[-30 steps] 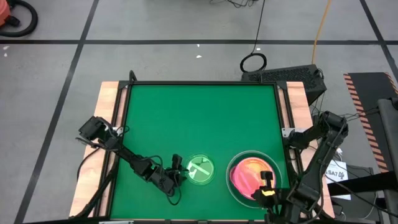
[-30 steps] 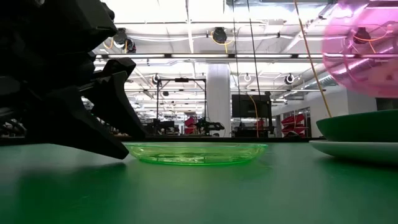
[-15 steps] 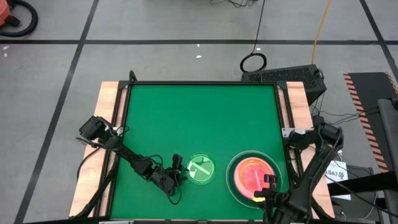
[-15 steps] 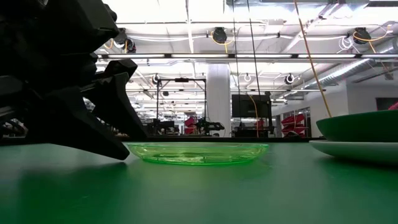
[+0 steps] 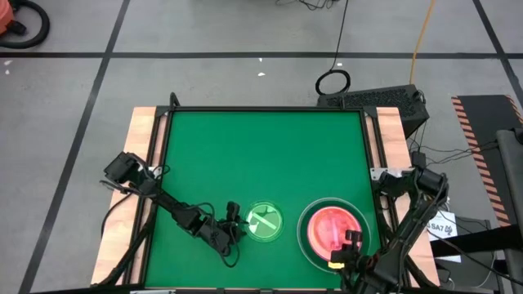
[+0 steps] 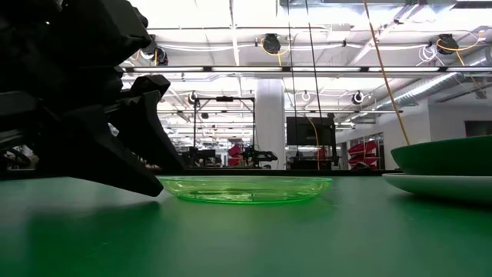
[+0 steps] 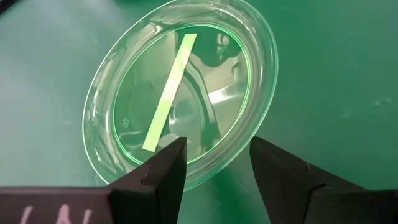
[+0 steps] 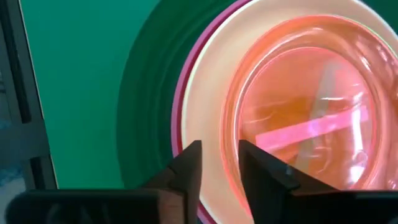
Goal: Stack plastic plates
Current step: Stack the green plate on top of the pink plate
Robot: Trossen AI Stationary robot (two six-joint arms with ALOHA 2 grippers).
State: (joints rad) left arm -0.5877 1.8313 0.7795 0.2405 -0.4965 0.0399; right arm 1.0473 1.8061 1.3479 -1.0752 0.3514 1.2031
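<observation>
A small translucent green plate (image 5: pixel 263 222) (image 7: pixel 180 93) (image 6: pixel 244 187) lies flat on the green mat near the table's near edge. My left gripper (image 5: pixel 235 224) (image 7: pixel 217 149) is open and low at the plate's left rim, one finger on each side of a stretch of that rim. To the right stands a stack of plates (image 5: pixel 331 229): a pale one at the bottom, then dark green (image 8: pixel 149 112), pink-rimmed, cream-white (image 8: pixel 211 93), and translucent pink over orange (image 8: pixel 298 112) on top. My right gripper (image 5: pixel 347 247) (image 8: pixel 221 155) is open over the stack's near rim. My left gripper comes slanting down from the table's left at the green plate's left rim (image 7: pixel 208 179), which passes between its open fingers. In the low view a finger (image 6: pixel 150 181) reaches that rim at mat height; I cannot tell whether it touches.
A raised black frame (image 5: pixel 369 147) with wooden strips outside it borders the mat. The far half of the mat (image 5: pixel 261 155) is free. A keyboard (image 5: pixel 376 100) lies on the floor past the far right corner.
The translucent pink plate, held up and tilted over the stack a second ago, now lies flat on top of it. My right gripper has gone down with it, let go and drawn back toward the table's near edge.
</observation>
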